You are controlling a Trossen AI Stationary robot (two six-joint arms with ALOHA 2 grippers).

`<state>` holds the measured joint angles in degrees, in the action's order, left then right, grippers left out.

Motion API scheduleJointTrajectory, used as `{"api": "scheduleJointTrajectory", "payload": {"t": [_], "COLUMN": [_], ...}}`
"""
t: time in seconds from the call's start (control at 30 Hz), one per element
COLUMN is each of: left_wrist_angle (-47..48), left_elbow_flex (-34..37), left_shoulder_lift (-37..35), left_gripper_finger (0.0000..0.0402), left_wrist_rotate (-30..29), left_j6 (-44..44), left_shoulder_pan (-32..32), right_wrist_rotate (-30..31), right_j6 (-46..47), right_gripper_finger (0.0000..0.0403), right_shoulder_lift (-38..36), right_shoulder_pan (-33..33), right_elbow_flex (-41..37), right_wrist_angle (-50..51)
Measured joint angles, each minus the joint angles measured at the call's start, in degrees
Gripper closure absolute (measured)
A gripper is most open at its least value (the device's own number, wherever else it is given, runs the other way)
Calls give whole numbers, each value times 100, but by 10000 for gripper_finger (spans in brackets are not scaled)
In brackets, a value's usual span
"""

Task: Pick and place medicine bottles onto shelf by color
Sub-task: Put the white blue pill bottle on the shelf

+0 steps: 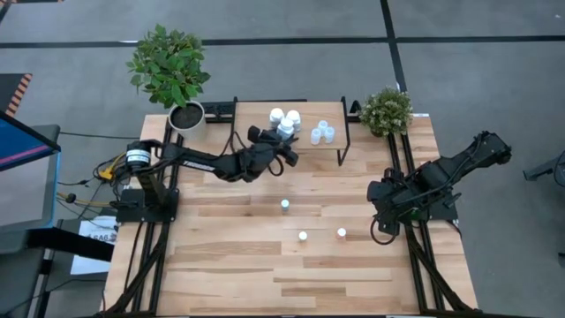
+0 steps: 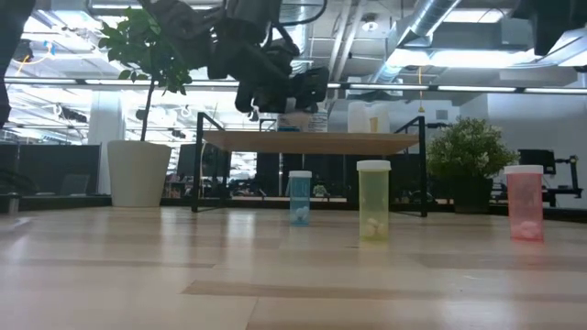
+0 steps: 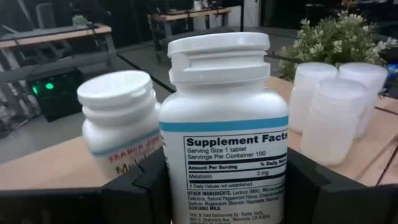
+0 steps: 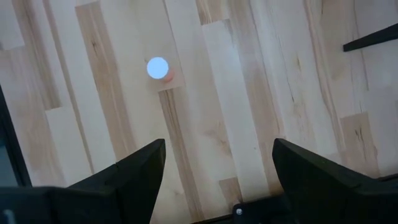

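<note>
White supplement bottle sits between the left tool's part-open fingers on the shelf at upper centre of the high view, beside two more white bottles. Three pale bottles stand further right. Right tool hangs spread apart above the desk, near an orange-tinted bottle.

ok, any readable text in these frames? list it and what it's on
"Supplement Facts", "Serving Size 1 tablet", "Servings Per Container 100", "Melatonin 3 mg": label of the white bottle between the left hand's fingers.
"TRADER JO...", red, partly readable: smaller white bottle beside it.
Ingredients fine print: too small.
Other views: none readable.
</note>
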<state>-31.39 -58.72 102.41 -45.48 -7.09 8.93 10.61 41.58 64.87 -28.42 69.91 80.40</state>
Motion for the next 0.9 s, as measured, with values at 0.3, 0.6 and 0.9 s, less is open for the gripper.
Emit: {"api": "scheduleJointTrajectory", "payload": {"t": [0.3,0.6,0.9], "left_wrist_angle": [115,271,32], "left_elbow_flex": [0,0,0], "left_shoulder_lift": [0,0,-9], "left_gripper_finger": [205,142,108], "left_wrist_rotate": [577,489,286], "left_j6": [2,445,369], "left_shoulder_pan": [210,260,224], "right_wrist_rotate": [0,0,-1], "right_j6": [-2,-2,-2], "right_gripper_finger": [85,85,85], "right_shoulder_lift": [2,0,1], "right_shoulder_pan": [0,0,0], "right_elbow_flex": [0,0,0], "right_wrist_angle": [6,5,7]}}
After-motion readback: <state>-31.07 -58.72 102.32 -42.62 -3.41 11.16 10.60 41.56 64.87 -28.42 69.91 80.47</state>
